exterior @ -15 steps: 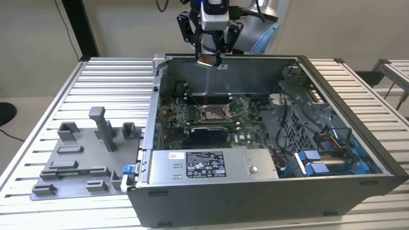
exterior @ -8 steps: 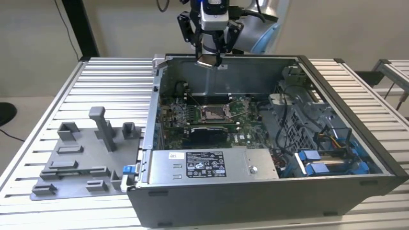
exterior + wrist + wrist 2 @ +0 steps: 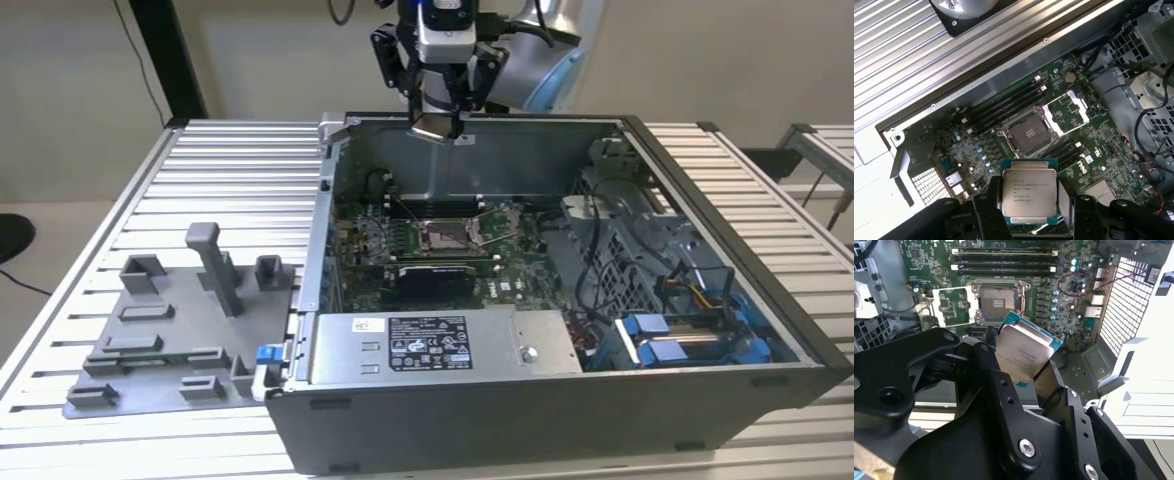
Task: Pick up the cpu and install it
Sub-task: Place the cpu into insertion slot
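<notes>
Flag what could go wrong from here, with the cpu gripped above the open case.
The gripper holds the cpu only by two edges, so it could slip or twist during descent. The open socket is not lined up under the chip; a skewed landing might damage its contacts. The flipped-open load frame beside the socket could catch a finger.

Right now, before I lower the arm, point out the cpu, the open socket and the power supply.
cpu (image 3: 1029,192), first wrist view, middle of its metal top.
socket (image 3: 1029,134), first wrist view, centre of its open bed.
power supply (image 3: 441,343), exterior view, label on its top.
</notes>
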{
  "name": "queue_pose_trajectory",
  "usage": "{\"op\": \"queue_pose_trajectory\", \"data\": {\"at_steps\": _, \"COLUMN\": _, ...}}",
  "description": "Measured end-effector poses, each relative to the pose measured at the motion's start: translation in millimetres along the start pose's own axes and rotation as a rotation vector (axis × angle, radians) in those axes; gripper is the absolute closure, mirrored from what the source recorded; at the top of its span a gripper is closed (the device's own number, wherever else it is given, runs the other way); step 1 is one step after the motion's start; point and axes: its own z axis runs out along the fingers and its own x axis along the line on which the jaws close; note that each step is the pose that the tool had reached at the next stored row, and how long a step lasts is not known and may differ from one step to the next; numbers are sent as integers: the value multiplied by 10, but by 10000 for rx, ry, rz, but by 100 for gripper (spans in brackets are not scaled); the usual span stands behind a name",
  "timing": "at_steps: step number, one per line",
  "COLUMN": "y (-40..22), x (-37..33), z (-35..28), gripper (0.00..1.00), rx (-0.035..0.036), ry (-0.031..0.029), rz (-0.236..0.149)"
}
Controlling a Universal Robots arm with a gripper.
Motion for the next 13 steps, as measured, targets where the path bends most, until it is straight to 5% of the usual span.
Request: {"op": "queue_pose_trajectory", "data": {"at_steps": 13, "y": 0, "x": 0, "z": 0, "gripper": 100, "rx": 6, "ry": -33, "rz": 360}}
